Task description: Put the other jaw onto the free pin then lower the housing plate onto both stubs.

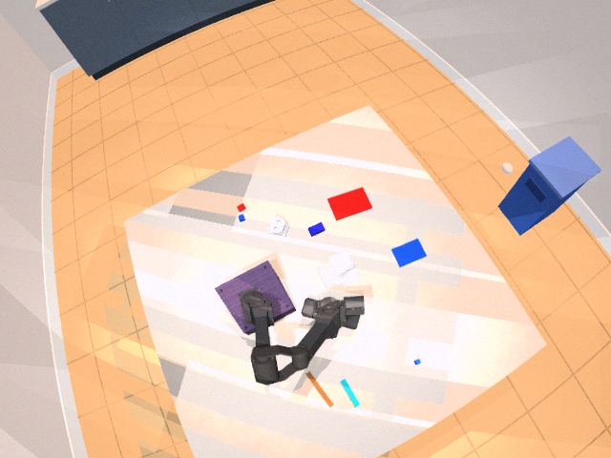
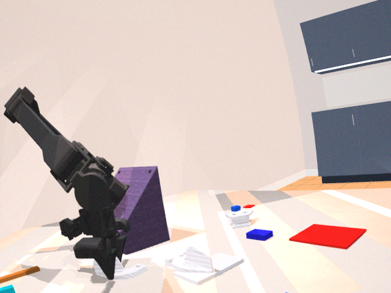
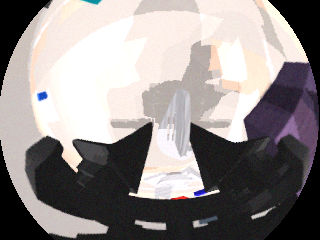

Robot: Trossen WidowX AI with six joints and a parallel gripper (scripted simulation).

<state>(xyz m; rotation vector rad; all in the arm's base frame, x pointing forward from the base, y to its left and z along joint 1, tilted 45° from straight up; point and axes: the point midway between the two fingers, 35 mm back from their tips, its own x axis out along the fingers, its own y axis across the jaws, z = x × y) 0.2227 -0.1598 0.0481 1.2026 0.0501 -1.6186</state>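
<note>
Jaws on your gripper (image 1: pixel 329 306) (image 2: pixel 115 269) (image 3: pixel 171 123) stand partly spread, with the loose white gear jaw (image 1: pixel 306 323) (image 2: pixel 134 271) (image 3: pixel 181 117) between their tips.

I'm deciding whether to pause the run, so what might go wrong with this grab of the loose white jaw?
The hand is partly open around the loose white jaw, with gaps beside it; closing could twist or nudge it.

The base assembly sits close by, so a sideways swing might knock it.
</note>
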